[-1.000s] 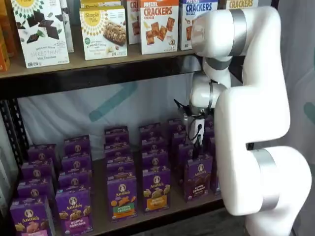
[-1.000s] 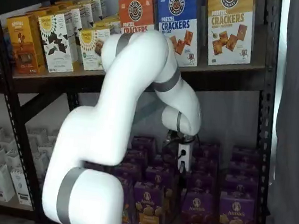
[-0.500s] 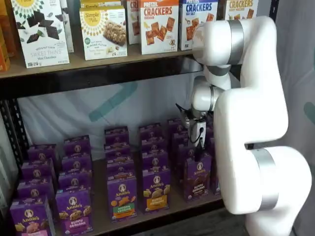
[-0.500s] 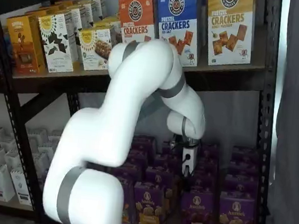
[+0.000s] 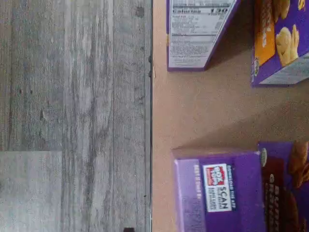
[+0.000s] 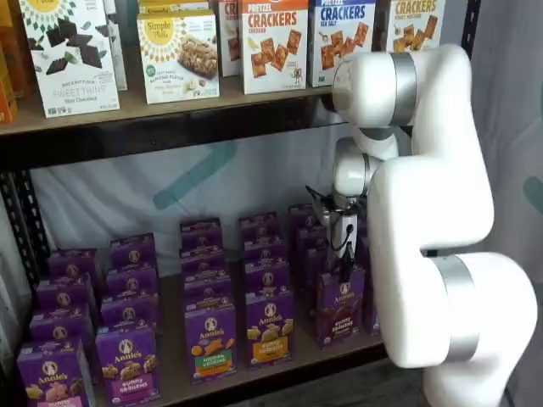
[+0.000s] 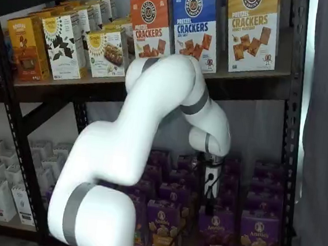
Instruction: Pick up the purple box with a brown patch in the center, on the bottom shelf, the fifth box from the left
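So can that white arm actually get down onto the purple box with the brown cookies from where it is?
Probably yes. The gripper hangs right above the purple box, which stands at the front of its row on the bottom shelf. Nothing shows between them, though the orange-banded box stands close beside it.

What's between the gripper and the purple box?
Nothing: in both shelf views the gripper hangs just above the purple box, with only air between them.

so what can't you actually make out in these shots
- claw: in both shelf views the fingers are too small and dark against the cartons to show a gap.
- purple box: wrist view cuts off its front at the edge.
- bottom shelf: its right end is hidden by the arm in a shelf view.
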Action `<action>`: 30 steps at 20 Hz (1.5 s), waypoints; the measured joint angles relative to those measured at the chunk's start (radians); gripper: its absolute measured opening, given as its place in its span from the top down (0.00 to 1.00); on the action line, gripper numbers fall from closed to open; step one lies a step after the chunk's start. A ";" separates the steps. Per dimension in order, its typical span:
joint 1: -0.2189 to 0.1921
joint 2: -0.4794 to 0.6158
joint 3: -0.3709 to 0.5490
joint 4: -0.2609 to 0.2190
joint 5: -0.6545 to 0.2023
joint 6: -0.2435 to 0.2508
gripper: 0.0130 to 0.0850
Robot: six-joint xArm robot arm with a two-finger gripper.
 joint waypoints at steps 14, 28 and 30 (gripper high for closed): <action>-0.007 0.107 -0.067 -0.060 -0.077 0.041 0.00; -0.013 0.141 -0.091 -0.112 -0.045 0.080 0.28; -0.013 0.138 -0.087 -0.106 -0.048 0.075 0.33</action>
